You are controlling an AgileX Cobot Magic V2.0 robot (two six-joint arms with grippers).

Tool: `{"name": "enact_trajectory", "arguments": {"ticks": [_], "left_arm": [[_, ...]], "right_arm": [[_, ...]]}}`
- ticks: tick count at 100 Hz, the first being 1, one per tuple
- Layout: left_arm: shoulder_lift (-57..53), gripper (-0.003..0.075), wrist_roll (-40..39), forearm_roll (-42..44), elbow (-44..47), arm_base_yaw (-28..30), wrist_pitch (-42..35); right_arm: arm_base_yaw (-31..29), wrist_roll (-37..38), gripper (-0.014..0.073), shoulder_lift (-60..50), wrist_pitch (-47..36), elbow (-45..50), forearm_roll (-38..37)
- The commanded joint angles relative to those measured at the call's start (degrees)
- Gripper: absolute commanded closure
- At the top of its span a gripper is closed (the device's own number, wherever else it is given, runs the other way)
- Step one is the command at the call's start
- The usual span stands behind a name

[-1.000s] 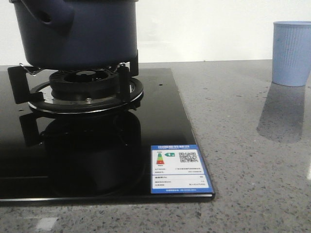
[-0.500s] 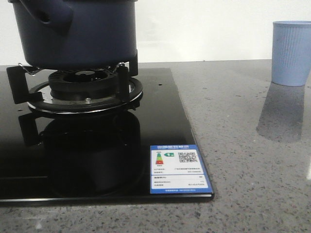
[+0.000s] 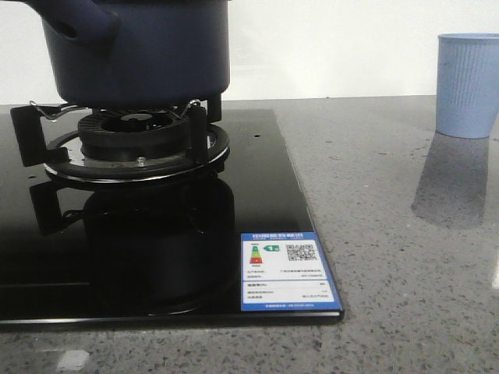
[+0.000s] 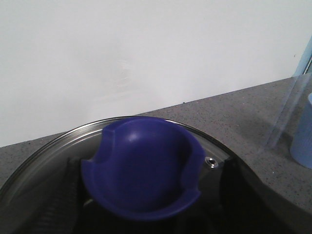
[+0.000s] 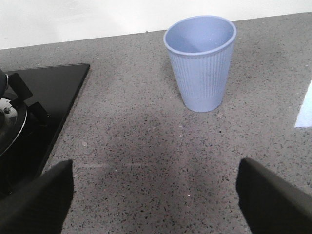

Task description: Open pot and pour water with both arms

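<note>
The dark navy pot [image 3: 140,54] stands on the gas burner [image 3: 136,144] at the far left of the front view, its top cut off by the frame and its stubby handle [image 3: 78,19] pointing left. In the left wrist view its glass lid [image 4: 53,141] fills the lower part, with a blue knob [image 4: 141,165] in the middle. My left gripper [image 4: 146,200] is shut on that knob, a dark finger on either side. My right gripper [image 5: 156,195] hangs open over bare counter, short of the light blue ribbed cup [image 5: 201,61]. Neither gripper shows in the front view.
The black glass hob [image 3: 257,202] carries a blue-and-white label [image 3: 288,270] at its near right corner. The cup [image 3: 468,84] stands on the grey speckled counter [image 3: 405,257] at the far right. A white wall runs behind.
The pot has shifted a little to the right on the burner. The burner, hob and cup have stayed put.
</note>
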Motion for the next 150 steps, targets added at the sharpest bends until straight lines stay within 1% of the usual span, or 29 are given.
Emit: {"name": "enact_trajectory", "arguments": {"ticks": [1, 13, 59, 69, 89, 96, 108, 115, 150], "left_arm": [[-1.37, 0.0203, 0.01, 0.11, -2.20, 0.05, -5.49], [-1.37, 0.0203, 0.01, 0.11, -2.20, 0.28, -6.85], [0.44, 0.0204, 0.01, 1.10, -2.20, 0.28, -6.86], [0.32, 0.0204, 0.01, 1.10, -2.20, 0.28, -8.53], [0.32, 0.0209, 0.01, 1.18, -2.20, 0.28, -8.19], [0.32, 0.0231, 0.01, 1.24, -2.20, 0.28, -8.19], [0.32, 0.0311, 0.01, 1.24, -2.20, 0.28, -8.19], [0.32, 0.0337, 0.01, 1.24, -2.20, 0.28, -8.19], [-2.58, 0.0344, 0.01, 1.46, -2.20, 0.28, -8.93]], "right_arm": [[-0.01, -0.60, 0.0002, 0.35, -3.83, -2.25, 0.37], [-0.01, -0.60, 0.0002, 0.35, -3.83, -2.25, 0.37], [-0.01, -0.60, 0.0002, 0.35, -3.83, -2.25, 0.50], [-0.01, -0.60, 0.0002, 0.35, -3.54, -2.25, 0.50], [-0.01, -0.60, 0.0002, 0.35, -3.49, -2.25, 0.50], [-0.01, -0.60, 0.0002, 0.35, -3.49, -2.25, 0.50], [-0.01, -0.60, 0.0002, 0.35, -3.49, -2.25, 0.50], [-0.01, -0.60, 0.0002, 0.35, -3.49, -2.25, 0.50], [-0.01, -0.60, 0.0002, 0.35, -3.49, -2.25, 0.50]]}}
